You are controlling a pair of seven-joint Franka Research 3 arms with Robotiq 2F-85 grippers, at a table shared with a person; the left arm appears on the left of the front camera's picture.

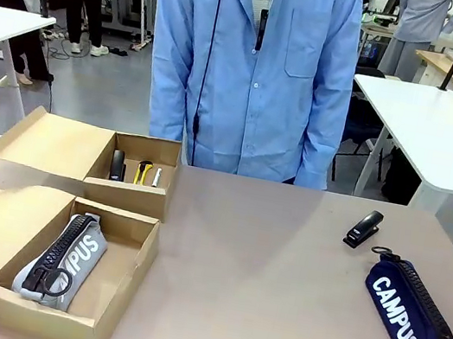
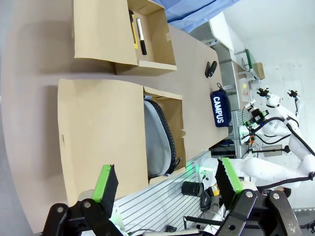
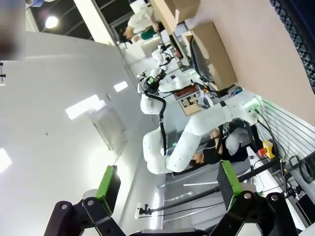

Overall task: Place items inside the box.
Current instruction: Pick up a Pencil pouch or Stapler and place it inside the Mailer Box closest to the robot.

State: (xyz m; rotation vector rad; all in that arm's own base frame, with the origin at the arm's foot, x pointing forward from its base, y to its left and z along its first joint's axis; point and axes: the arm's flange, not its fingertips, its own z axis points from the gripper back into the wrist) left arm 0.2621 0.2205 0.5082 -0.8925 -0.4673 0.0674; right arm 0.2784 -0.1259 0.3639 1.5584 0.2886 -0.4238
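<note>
While left gripper [image 2: 167, 176] & right gripper [image 3: 167, 178] wide, empty: brown tabletop [image 1: 279, 271], white table [image 1: 444, 129] behind.

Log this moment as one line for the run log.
left gripper open | right gripper open | grey pencil case in near box | utility knife, marker pen in far box | stapler, navy pencil case on table, unboxed

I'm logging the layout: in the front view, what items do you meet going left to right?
grey pencil case, yellow-handled knife, marker pen, black stapler, navy pencil case
</note>
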